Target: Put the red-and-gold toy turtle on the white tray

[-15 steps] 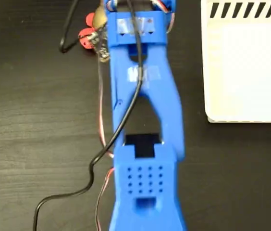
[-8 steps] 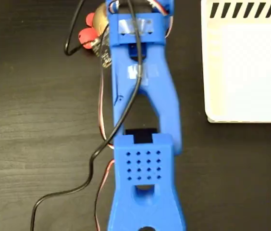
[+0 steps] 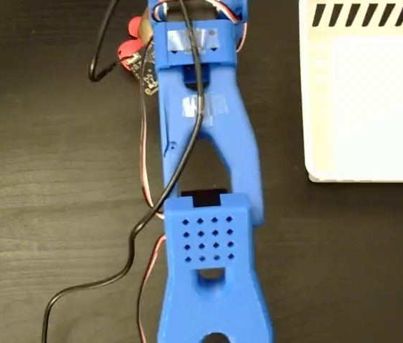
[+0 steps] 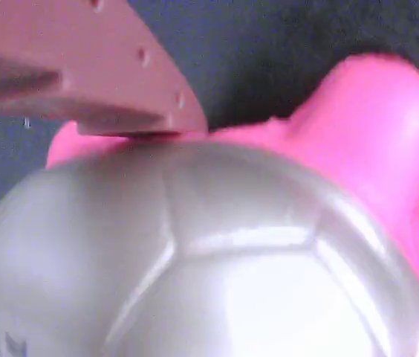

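In the wrist view one gripper finger point(image 4: 83, 74) lies against the far edge of the red-and-gold toy turtle point(image 4: 217, 253), which fills the frame right below; whether the gripper is closed on it cannot be told. In the fixed view the blue arm point(image 3: 205, 179) hides most of the turtle on the dark table point(image 3: 58, 179), well apart from the white tray point(image 3: 373, 107) at the right.

A hobby robotics bench or lab, likely: a dark wood-grain surface point(image 3: 51, 179), a blue 3D-printed arm point(image 3: 205, 186) with loose black and red wires point(image 3: 141, 229) trailing over it
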